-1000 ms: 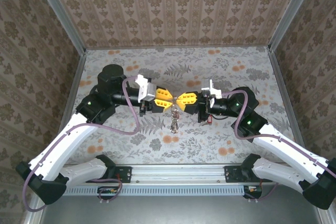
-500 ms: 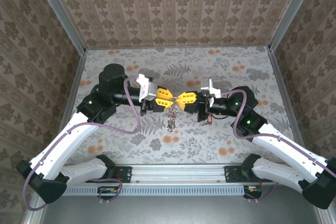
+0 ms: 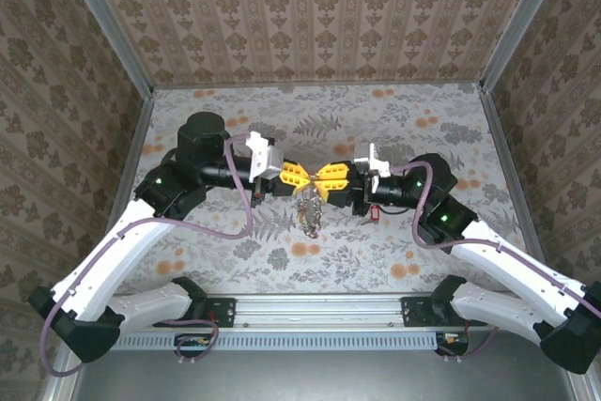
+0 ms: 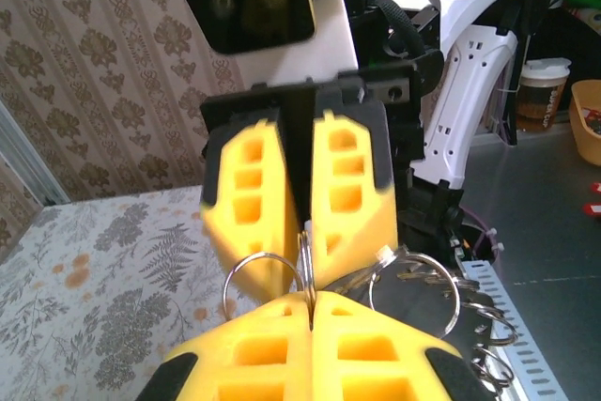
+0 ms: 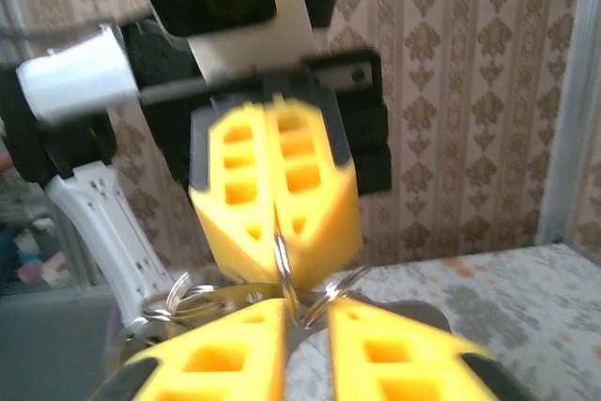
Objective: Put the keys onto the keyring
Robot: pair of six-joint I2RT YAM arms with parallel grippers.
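Over the table (image 3: 404, 129) the left gripper (image 3: 300, 174) and right gripper (image 3: 326, 176) stood tip to tip, the left clamped shut on a wire loop of the keyring (image 3: 307, 210), the right's jaws parted a crack around the same wire. The keyring hung beneath the tips; it looked light, thin and slick, apt to swing, so best pinched across the wire up high. What looked like a red key (image 3: 374, 214) lay by the right wrist, tiny, best taken by its plastic head.

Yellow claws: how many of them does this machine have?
2. The left claw and the right claw meet tip to tip in the middle of the scene. The left is shut on the keyring that dangles below them.
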